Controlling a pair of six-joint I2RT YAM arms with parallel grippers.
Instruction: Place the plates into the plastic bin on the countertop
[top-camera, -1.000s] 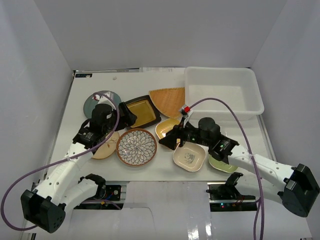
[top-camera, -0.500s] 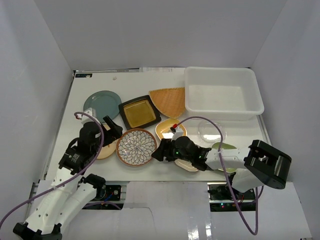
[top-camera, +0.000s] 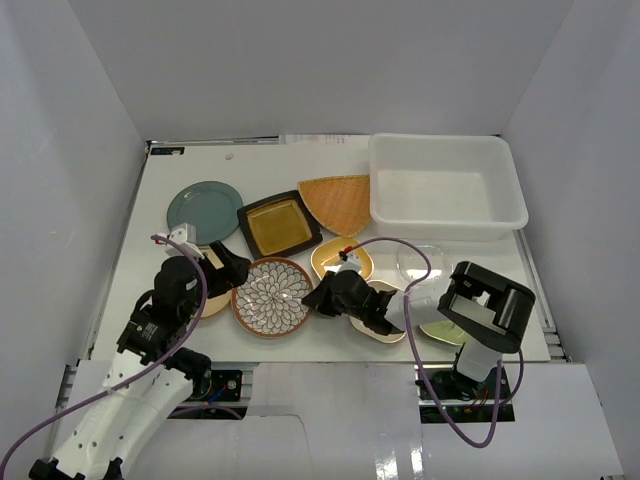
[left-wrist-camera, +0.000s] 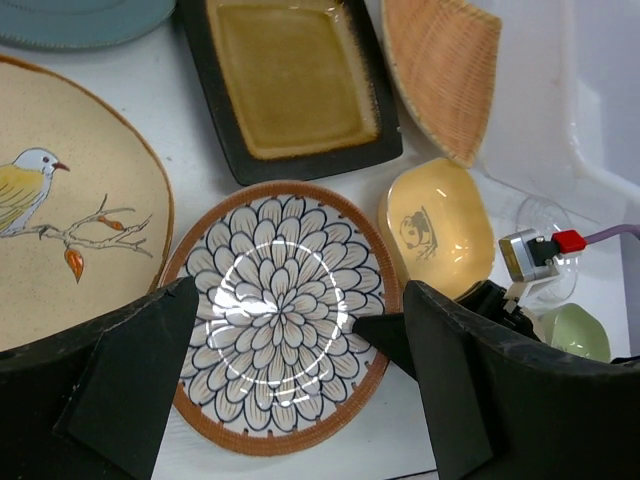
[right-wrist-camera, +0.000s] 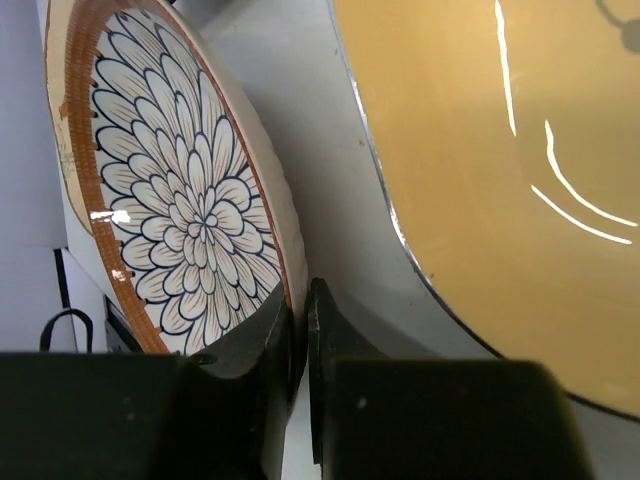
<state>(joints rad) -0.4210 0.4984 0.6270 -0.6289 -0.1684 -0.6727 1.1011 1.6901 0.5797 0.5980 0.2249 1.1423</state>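
- Both arms have pulled back toward the near edge since a second ago: the left gripper (top-camera: 228, 268) has left the teal plate (top-camera: 203, 205), and the right gripper (top-camera: 322, 297) has swung from the square dishes to the right rim of the petal-patterned plate (top-camera: 272, 295).
- That plate lies flat at the front of the countertop (top-camera: 250, 165), between the tan oval plate (left-wrist-camera: 60, 230) and the yellow square dish (top-camera: 340, 258), with the plastic bin (top-camera: 450, 218) well apart at the far right and holding nothing visible.
- Right fingers are pressed almost together, only a slit between them, with the tips on either side of the plate's rim. The rim is caught in that slit.
- Left fingers stand wide apart, hovering above the same plate and gripping nothing.
- The step in hand looks like taking the petal-patterned plate by its edge. Doing it well probably calls for one finger under the lip and one on top, a firm pinch, then a lift clear of the yellow square dish just beside it before the carry to the bin.
- The right arm is folded tightly, its elbow housing near the front right corner and its forearm running low to the left across the dishes.
- The left arm is drawn in over its base, with the wrist raised and angled forward and down.
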